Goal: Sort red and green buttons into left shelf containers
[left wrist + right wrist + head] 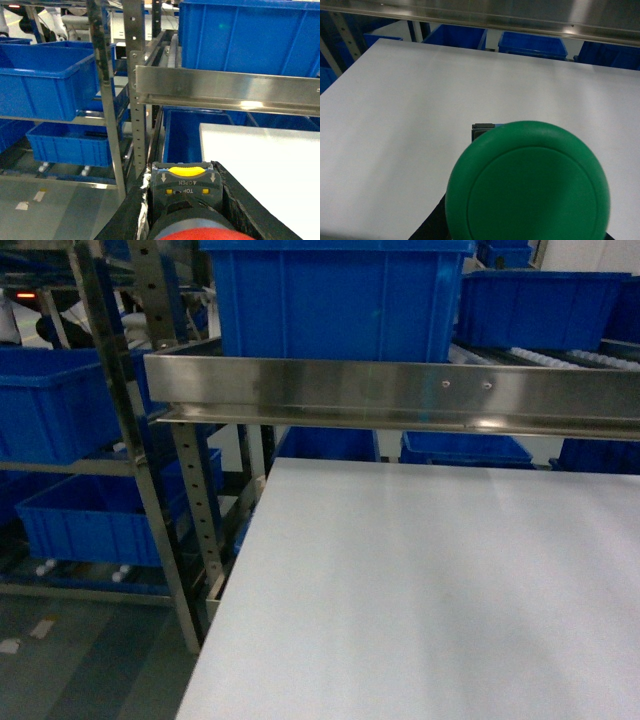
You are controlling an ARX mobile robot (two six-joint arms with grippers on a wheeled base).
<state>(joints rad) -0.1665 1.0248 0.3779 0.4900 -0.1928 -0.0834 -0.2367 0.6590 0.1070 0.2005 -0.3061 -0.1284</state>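
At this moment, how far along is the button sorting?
Nothing looks sorted yet. Both buttons fill the wrist views: the red button close under the left camera, the green button under the right, apparently held. The grippers themselves are partly hidden. Left: carrying both to the blue bins on the left shelf.

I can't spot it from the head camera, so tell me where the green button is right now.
The green button fills the bottom of the right wrist view, close under the camera, above the white table. The head view does not show it.
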